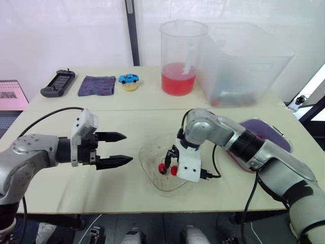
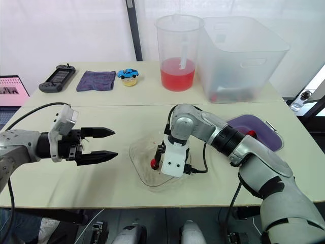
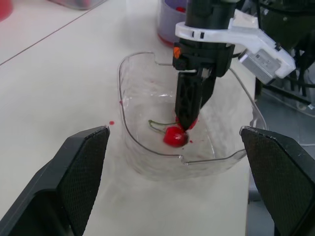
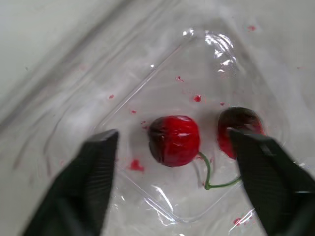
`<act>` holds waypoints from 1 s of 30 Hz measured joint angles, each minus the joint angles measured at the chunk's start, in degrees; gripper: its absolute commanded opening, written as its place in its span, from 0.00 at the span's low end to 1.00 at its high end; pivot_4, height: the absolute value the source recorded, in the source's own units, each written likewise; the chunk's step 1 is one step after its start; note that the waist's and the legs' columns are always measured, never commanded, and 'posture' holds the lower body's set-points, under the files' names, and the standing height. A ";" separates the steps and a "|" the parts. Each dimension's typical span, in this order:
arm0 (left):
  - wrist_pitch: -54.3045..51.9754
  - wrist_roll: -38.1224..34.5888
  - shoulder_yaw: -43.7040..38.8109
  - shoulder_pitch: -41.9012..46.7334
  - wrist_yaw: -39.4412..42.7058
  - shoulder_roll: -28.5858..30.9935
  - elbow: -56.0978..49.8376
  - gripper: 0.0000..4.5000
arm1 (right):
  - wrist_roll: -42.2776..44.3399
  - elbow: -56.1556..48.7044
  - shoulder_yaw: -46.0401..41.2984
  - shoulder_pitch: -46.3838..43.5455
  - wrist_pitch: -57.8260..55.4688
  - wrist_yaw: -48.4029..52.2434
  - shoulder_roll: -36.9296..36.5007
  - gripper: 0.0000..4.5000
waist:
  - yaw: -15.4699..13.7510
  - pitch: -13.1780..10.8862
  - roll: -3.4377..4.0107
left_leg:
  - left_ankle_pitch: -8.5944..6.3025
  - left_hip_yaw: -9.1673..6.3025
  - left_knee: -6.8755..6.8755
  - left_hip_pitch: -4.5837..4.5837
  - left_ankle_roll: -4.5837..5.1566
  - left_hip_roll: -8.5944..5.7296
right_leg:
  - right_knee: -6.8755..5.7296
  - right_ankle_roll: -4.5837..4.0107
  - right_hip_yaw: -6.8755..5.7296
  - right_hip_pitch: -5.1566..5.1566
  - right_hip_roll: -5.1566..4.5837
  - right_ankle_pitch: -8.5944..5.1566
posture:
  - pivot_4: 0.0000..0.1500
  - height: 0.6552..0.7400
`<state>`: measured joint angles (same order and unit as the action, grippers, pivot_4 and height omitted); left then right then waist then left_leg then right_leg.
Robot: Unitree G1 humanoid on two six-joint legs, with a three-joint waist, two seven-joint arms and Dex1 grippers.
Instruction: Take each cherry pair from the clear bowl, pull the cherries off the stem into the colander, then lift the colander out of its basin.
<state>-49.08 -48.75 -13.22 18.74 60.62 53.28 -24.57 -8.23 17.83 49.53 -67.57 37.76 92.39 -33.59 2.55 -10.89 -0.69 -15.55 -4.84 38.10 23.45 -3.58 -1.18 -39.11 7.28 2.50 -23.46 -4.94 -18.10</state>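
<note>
One cherry pair [image 4: 174, 140], two red fruits joined by a green stem, lies on the floor of the clear bowl [image 1: 151, 165], which sits on the bench [image 1: 76, 183] near its front edge, with red juice specks on the bowl floor around the fruit. Right gripper [image 1: 170, 158] is lowered into the bowl, pointing downward; its fingers are parted, one to each side of the nearer cherry, with the second cherry just beside the far finger; contact with the fruit cannot be confirmed. Left gripper [image 1: 127, 147] hangs above the bench to the left of the bowl, level, aimed toward it, fingers spread apart and holding nothing. Purple colander [image 2: 259, 127] stands at the right of the bench, partly hidden behind the right arm. Along the back of the bench: a pitcher [image 1: 180, 56] of red liquid, a clear tub [image 1: 244, 61], a blue toy car [image 1: 128, 78], a purple cloth [image 1: 96, 85] and a black controller [image 1: 58, 83].
</note>
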 measured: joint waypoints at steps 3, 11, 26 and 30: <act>-0.09 -0.54 0.49 1.30 0.02 0.02 0.01 1.00 | 1.33 -2.98 -2.74 -0.86 -3.83 0.00 -1.42 0.99 | -0.05 0.00 0.01 | 0.01 -0.01 0.00 0.00 -0.02 0.00 | 0.00 0.00 0.00 0.00 0.00 0.00 | 1.00 0.93; 0.95 0.26 3.68 4.18 1.81 0.02 2.69 1.00 | 11.94 -22.77 -15.46 1.79 -46.96 -0.61 -9.18 0.99 | -0.27 0.00 0.00 | -0.12 -0.03 -0.01 0.01 0.20 -0.02 | 0.01 0.00 -0.01 0.03 -0.02 0.00 | 1.00 0.93; 3.17 3.22 7.95 8.38 7.34 0.24 8.03 1.00 | 27.26 -36.58 -20.03 8.31 -129.88 -37.57 3.65 0.99 | -0.06 0.02 0.00 | -0.13 0.03 -0.04 0.06 0.24 -0.12 | -0.01 -0.01 0.05 -0.07 -0.11 0.00 | 1.00 0.93; 3.16 3.31 7.94 8.39 7.92 0.80 8.02 1.00 | 31.92 -34.87 -20.80 11.94 -129.88 -47.53 4.56 0.99 | 0.02 0.01 0.00 | -0.13 0.02 -0.05 0.06 0.24 -0.09 | -0.03 -0.01 0.04 -0.09 -0.09 0.00 | 1.00 0.93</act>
<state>-45.92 -45.43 -5.27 27.13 68.54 54.08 -16.56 23.68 -17.05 28.74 -55.63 -92.12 44.86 -29.03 2.57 -10.88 -0.69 -15.68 -4.82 38.05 23.50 -3.34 -1.27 -39.14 7.27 2.54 -23.55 -5.03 -18.11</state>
